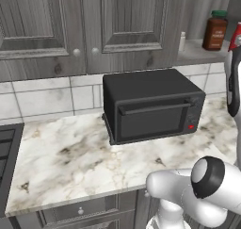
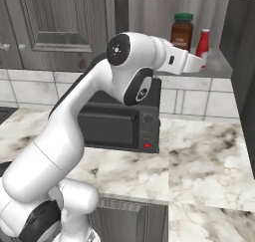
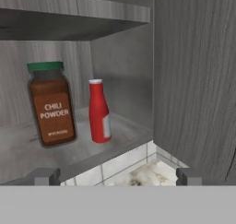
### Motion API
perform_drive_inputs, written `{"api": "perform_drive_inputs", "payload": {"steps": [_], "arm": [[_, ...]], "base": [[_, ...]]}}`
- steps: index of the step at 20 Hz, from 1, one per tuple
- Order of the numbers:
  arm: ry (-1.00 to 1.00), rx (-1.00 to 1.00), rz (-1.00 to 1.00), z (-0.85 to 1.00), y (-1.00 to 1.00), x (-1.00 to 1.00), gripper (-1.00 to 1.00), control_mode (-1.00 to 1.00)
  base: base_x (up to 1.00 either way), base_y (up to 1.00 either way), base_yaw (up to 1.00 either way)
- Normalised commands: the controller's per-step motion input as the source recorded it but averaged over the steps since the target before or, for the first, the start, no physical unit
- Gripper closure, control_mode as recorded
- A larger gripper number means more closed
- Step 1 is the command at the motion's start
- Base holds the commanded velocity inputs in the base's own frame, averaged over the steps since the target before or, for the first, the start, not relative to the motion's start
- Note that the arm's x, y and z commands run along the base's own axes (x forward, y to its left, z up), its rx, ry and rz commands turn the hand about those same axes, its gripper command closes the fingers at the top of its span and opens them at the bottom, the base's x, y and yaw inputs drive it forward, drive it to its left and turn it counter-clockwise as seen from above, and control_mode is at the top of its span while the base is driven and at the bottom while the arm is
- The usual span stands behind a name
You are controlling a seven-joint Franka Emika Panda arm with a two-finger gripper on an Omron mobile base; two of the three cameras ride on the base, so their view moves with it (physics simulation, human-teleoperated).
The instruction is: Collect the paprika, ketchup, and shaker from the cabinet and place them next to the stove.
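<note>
The paprika (image 3: 50,105), a squat brown jar with a green lid and a label reading chili powder, stood upright on the shelf board of the cabinet (image 3: 27,156). The ketchup (image 3: 99,111) stood just beside it, toward the cabinet's side wall, with a narrow gap between them. In the left base view the shaker (image 1: 182,41) stood well apart from the jar, at the other end of the same shelf.

The gripper (image 3: 115,176) hung in front of the shelf edge and somewhat below the bottles, with its fingers (image 3: 45,176) spread wide and nothing between them. In the right base view the hand sat just before the ketchup, and nothing had yet been picked up.

The step in hand looked like the approach for a first grasp. To do it well, the hand would probably need to rise to body height of the chosen item and go in level. It should centre on either the jar or the bottle, so that one finger slips into the gap without knocking the neighbour. The ketchup, slim and tall, seemed likely to tip if nudged.

Below, the toaster oven (image 1: 150,105) sat on the marble counter (image 1: 66,157), and the stove (image 1: 7,152) lay at its far left end, where the items would need to go.
</note>
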Motion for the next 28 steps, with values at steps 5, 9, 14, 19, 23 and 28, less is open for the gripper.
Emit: {"api": "perform_drive_inputs", "payload": {"steps": [5,9,14,19,23,28], "arm": [[0.01,0.00,0.00,0.00,-0.07,0.00,-1.00,-1.00],[0.02,0.00,0.00,0.00,-0.12,0.01,-1.00,-1.00],[0.04,0.00,0.00,0.00,-0.07,0.16,-1.00,-1.00],[0.05,0.00,0.00,0.00,-0.02,0.19,-1.00,-1.00],[0.03,0.00,0.00,0.00,0.03,0.25,-1.00,-1.00],[0.03,0.00,0.03,0.00,0.00,0.37,-1.00,-1.00]], "base": [[0.00,0.00,0.00],[0.00,0.00,0.00],[0.00,0.00,0.00],[0.00,0.00,0.00],[0.00,0.00,0.00],[0.00,0.00,0.00]]}}
